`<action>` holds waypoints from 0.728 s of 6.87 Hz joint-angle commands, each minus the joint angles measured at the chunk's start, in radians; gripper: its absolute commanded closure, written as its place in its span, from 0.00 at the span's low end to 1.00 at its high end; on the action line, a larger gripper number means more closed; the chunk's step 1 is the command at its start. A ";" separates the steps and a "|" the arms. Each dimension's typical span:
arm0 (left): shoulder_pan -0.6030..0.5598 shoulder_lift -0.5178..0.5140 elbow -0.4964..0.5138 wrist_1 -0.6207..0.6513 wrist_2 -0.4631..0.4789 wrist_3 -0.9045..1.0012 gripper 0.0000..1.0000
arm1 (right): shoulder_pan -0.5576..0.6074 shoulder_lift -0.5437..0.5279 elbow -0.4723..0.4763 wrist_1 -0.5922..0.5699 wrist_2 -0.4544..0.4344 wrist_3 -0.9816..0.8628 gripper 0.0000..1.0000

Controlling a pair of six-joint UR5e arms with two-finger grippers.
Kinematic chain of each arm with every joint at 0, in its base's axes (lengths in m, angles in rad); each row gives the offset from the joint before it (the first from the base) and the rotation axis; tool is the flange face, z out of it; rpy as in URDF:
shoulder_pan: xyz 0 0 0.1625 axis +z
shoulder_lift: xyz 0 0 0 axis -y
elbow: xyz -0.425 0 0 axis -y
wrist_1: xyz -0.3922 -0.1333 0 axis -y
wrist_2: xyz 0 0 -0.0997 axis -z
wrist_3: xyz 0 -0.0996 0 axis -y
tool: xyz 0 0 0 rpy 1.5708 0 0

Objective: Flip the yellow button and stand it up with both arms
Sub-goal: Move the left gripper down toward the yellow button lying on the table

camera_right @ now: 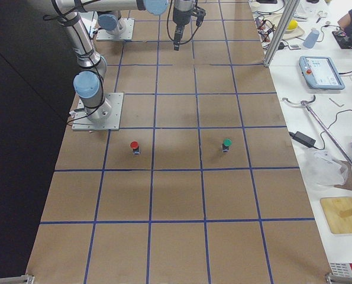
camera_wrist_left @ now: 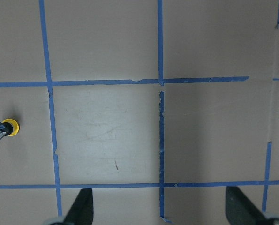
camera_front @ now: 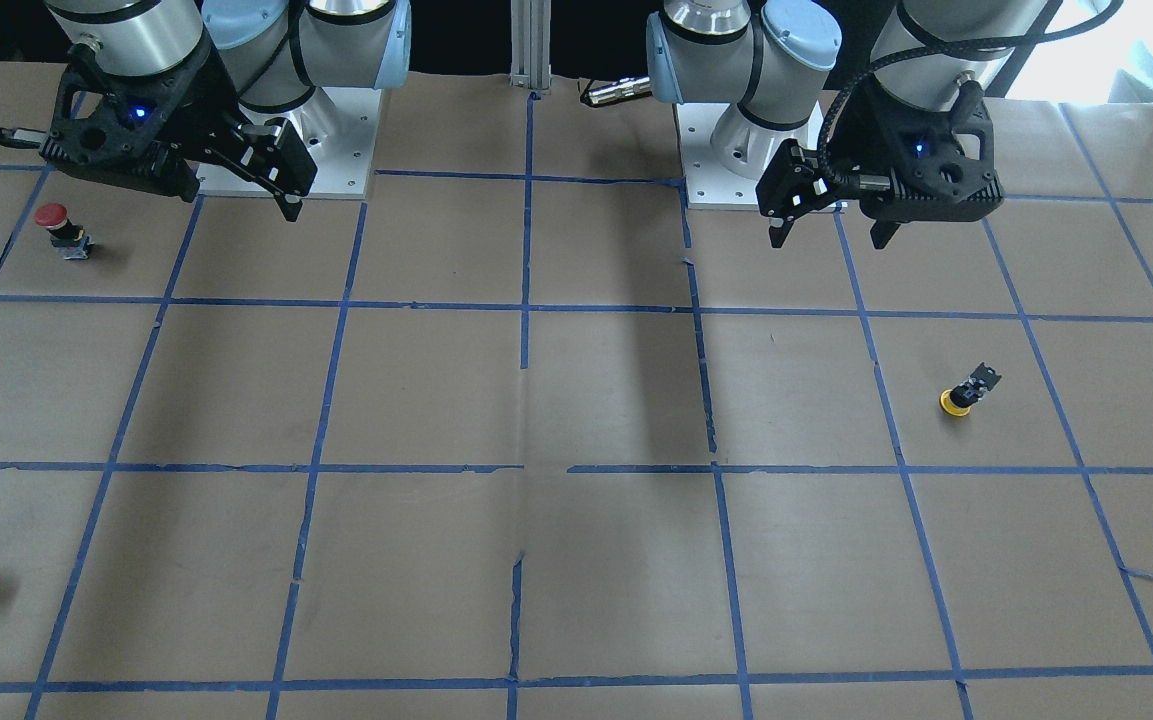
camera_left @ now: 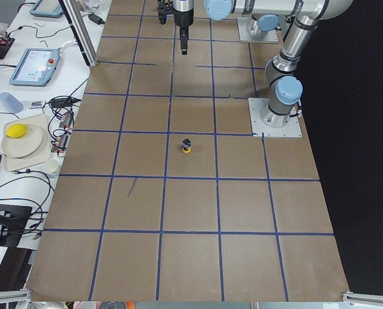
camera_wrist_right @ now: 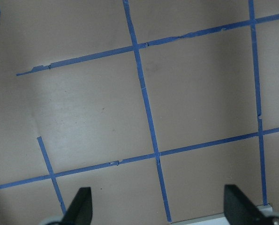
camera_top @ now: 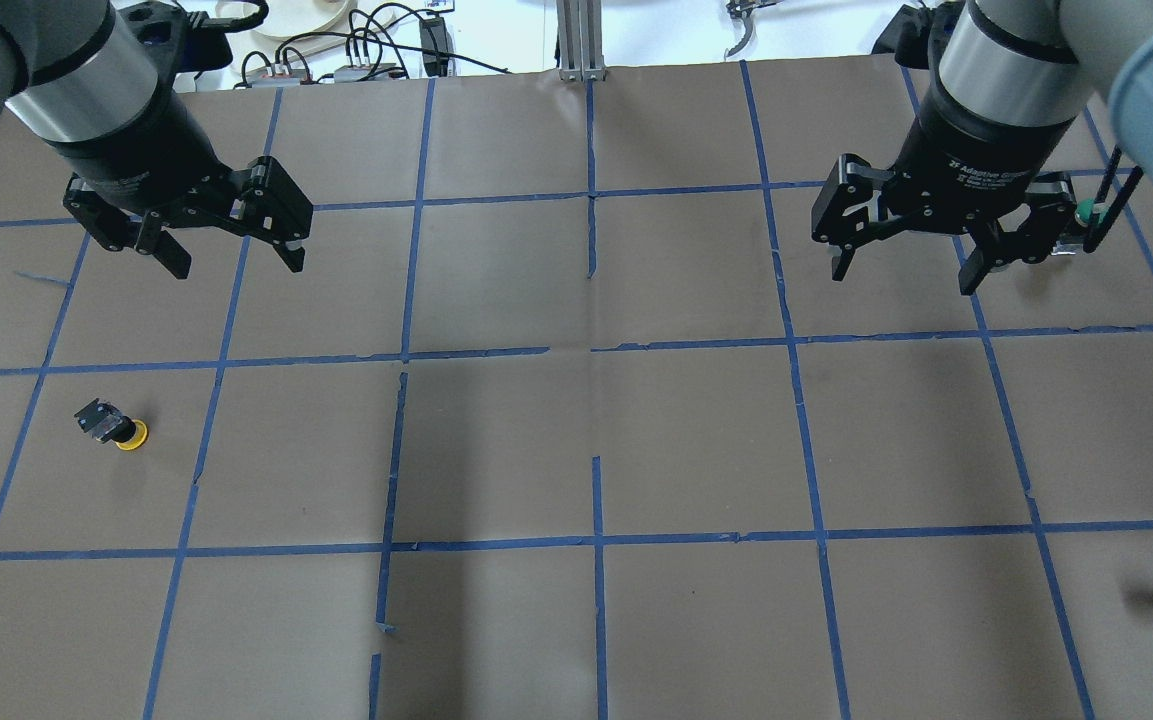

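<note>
Gape on left claw (camera_top: 236,265), right claw (camera_top: 901,280); yellow button (camera_wrist_left: 5,128) in left wrist view, not right.

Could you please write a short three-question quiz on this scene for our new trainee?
1. True or false: the left tool is shut on the yellow button.
2. On which side is the yellow button? A) the robot's left B) the robot's right C) dead centre
3. Fill in: the second button, plain in the front-facing view, has a ___ cap.
Key: 1 false, the tool hangs open, away from the button; 2 A; 3 red.
</note>
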 commanded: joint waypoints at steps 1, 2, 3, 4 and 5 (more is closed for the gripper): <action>0.001 -0.005 -0.014 0.001 -0.007 -0.012 0.00 | 0.000 0.000 0.001 -0.001 -0.002 0.000 0.00; 0.017 -0.005 -0.016 0.024 0.000 0.021 0.00 | 0.000 0.000 0.002 0.000 -0.002 0.000 0.00; 0.059 -0.011 -0.028 0.023 0.002 0.166 0.00 | 0.000 0.000 0.002 0.000 -0.002 0.000 0.00; 0.150 -0.019 -0.060 0.027 0.003 0.315 0.00 | 0.000 0.000 0.002 0.000 -0.001 0.000 0.00; 0.247 -0.038 -0.092 0.047 0.005 0.462 0.00 | 0.000 0.000 0.002 0.000 -0.001 0.000 0.00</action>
